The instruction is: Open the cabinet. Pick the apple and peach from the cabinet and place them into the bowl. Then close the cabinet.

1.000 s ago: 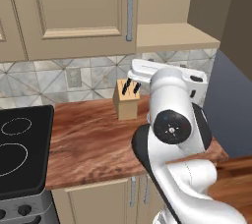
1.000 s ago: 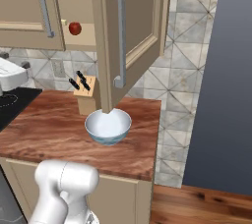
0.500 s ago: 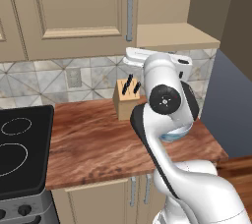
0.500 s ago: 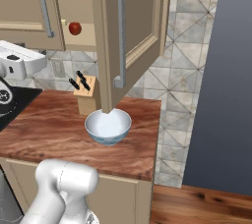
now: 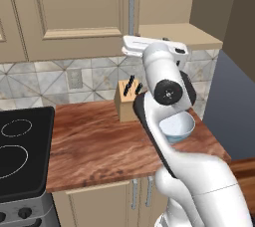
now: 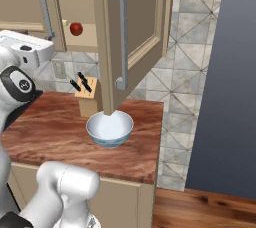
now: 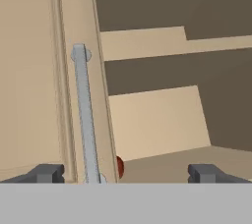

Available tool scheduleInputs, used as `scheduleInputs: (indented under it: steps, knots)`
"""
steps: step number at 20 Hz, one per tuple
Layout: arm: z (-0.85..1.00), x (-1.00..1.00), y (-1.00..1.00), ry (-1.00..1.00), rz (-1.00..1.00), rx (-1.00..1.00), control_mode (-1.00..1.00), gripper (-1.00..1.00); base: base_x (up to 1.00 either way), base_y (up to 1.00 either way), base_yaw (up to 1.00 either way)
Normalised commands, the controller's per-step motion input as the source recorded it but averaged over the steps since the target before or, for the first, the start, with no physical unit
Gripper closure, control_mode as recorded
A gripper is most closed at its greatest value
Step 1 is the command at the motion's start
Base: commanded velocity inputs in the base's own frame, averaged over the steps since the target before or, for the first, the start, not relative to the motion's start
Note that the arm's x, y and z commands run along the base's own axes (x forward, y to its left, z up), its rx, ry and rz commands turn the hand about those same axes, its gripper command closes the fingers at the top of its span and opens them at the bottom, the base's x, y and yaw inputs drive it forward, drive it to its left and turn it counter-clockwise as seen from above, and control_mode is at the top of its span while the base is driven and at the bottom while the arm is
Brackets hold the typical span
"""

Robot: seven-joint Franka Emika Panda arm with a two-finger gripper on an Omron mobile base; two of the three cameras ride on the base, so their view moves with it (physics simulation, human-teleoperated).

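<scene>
**One cabinet door open, fingers spread in front of the shelf**

The cabinet (image 6: 135,27) hangs on the wall above the table (image 6: 60,132). Its right door (image 6: 131,32) stands swung out over the table's right end, with the long grey handle (image 6: 120,37) facing the right base camera. Its left door (image 5: 74,12) is shut, its grey handle (image 5: 131,2) running up the door's right edge.

The white arm (image 5: 167,91) rises over the front edge of the table and reaches up toward the cabinet's lower edge. In the hand view the fingers (image 7: 125,174) are spread wide and hold nothing; the left door's handle (image 7: 84,115) stands just inside the left fingertip (image 7: 47,173), and the open shelf lies ahead.

The bowl (image 6: 110,128) sits on the table near its right end, below the lower corner of the open door. In the left base view the bowl (image 5: 177,126) is partly hidden behind the arm. A knife block (image 6: 87,97) stands at the back edge of the table, just left of the bowl. A stove top (image 5: 20,146) lies at the table's left end.

On the cabinet's lower shelf a red apple (image 6: 76,28) sits near the front edge, beside the shut door. In the hand view a sliver of the apple (image 7: 119,167) peeks out past the door's edge.
</scene>
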Motion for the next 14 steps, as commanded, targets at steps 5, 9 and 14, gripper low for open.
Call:
scheduleInputs:
  steps: [5,9,14]
  knots:
    - [0.00,0.54,0.12,0.03,0.00,-0.02,-1.00,-1.00,0.00,0.00,0.00]
    - [0.01,0.09,0.73,0.01,0.01,-0.15,-1.00,-1.00,0.00,0.00,0.00]
    - [0.02,0.28,0.29,0.01,0.00,-0.06,-1.00,-1.00,0.00,0.00,0.00]
